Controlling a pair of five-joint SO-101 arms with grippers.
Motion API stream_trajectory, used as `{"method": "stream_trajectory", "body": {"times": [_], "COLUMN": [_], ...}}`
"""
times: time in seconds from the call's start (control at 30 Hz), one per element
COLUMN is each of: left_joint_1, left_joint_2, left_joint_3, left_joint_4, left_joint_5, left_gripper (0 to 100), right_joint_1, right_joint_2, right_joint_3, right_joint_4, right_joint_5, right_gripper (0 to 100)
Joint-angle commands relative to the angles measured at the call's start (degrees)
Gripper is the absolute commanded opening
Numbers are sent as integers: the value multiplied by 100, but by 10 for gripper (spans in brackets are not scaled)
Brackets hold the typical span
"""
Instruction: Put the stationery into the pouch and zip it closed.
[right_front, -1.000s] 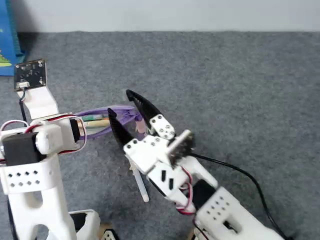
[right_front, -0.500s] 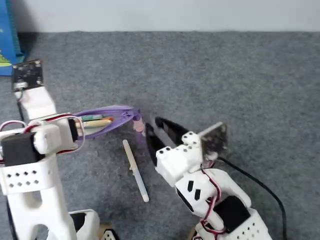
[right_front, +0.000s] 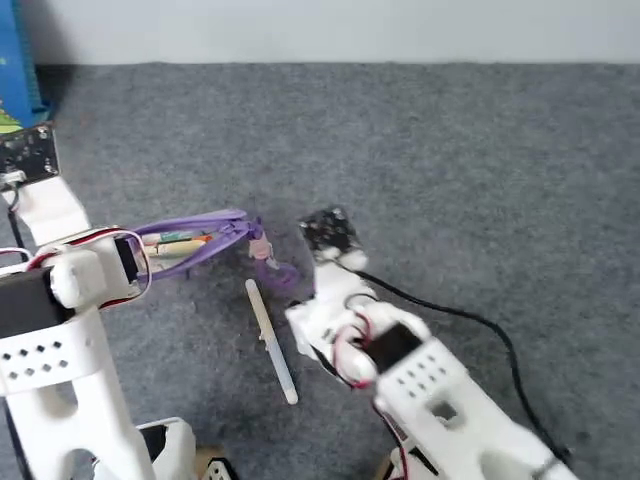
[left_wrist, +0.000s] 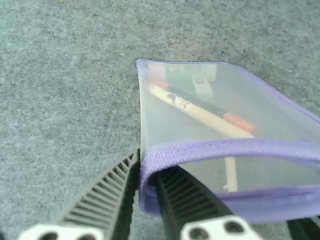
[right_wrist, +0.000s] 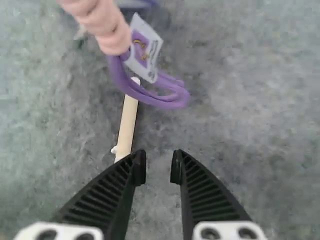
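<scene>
A translucent pouch (right_front: 195, 240) with a purple zip edge hangs tilted above the carpet, and my left gripper (left_wrist: 147, 175) is shut on one end of its purple edge (left_wrist: 225, 150). Pencils and pens (left_wrist: 200, 112) lie inside it. From the pouch's other end hang a pink pull (right_wrist: 100, 22), a small tag (right_wrist: 142, 47) and a purple loop (right_wrist: 150, 90). A cream pen (right_front: 270, 340) lies on the carpet below that end. My right gripper (right_wrist: 157, 165) hovers just beside the pen (right_wrist: 127, 127), fingers only a narrow gap apart with nothing between them.
Grey carpet (right_front: 480, 150) covers the table, with free room to the right and far side. A blue box (right_front: 15, 70) stands at the far left edge. The right arm's black cable (right_front: 470, 335) trails across the carpet.
My right arm has drawn back from the pouch mouth and tipped downward over the pen, its wide-open fingers closing to a narrow gap. The pouch and left arm shifted slightly left.
</scene>
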Motion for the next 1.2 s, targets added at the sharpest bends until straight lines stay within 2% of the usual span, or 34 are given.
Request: {"method": "stream_trajectory", "body": {"times": [0.0,0.27,0.53,0.83,0.97,1.0,1.17], "left_joint_1": [-70,-70,-70,-475,-484,-484,-475], "left_joint_2": [-18,-18,-18,-18,-18,-18,-18], "left_joint_3": [-75,-75,-66,-66,-66,-57,-48], "left_joint_4": [-26,-26,-26,-26,-9,0,9], "left_joint_5": [9,9,9,-26,-88,-88,-88], "left_gripper": [13,13,13,13,13,13,13], "right_joint_1": [-233,-620,-804,-796,-778,-743,-479], "right_joint_2": [1024,3099,4444,4708,4708,4708,4497], "right_joint_3": [-818,-2013,-2866,-2919,-2919,-2892,-2857], "right_joint_4": [-242,-321,-321,-435,-418,-400,84], "right_joint_5": [-70,-88,-440,-448,-431,-422,-404], "right_gripper": [87,87,87,81,2,13,8]}}
